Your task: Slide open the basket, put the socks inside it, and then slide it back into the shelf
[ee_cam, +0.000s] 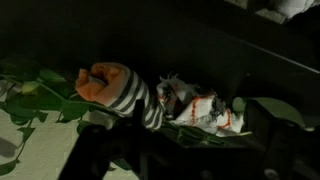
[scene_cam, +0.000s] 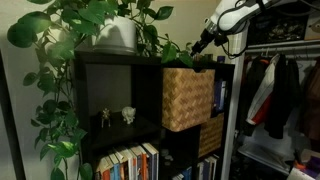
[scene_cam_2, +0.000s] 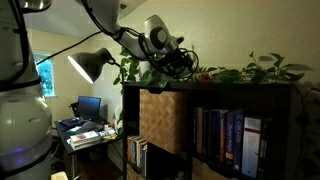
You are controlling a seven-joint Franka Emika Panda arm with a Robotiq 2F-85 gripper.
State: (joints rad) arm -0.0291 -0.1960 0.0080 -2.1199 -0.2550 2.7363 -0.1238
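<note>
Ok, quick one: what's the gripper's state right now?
Gripper: open, holding nothing; the striped socks lie unheld in front of it.

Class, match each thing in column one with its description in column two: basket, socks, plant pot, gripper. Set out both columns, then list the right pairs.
Column one
1. basket
2. socks
3. plant pot
4. gripper

Column two
A. white, standing on top of the shelf
B. open, in the air just above the shelf top
C. striped, lying among leaves
D. light tan weave, sitting in a cubby

Pairs: 1-D, 2-C, 3-A, 4-B
</note>
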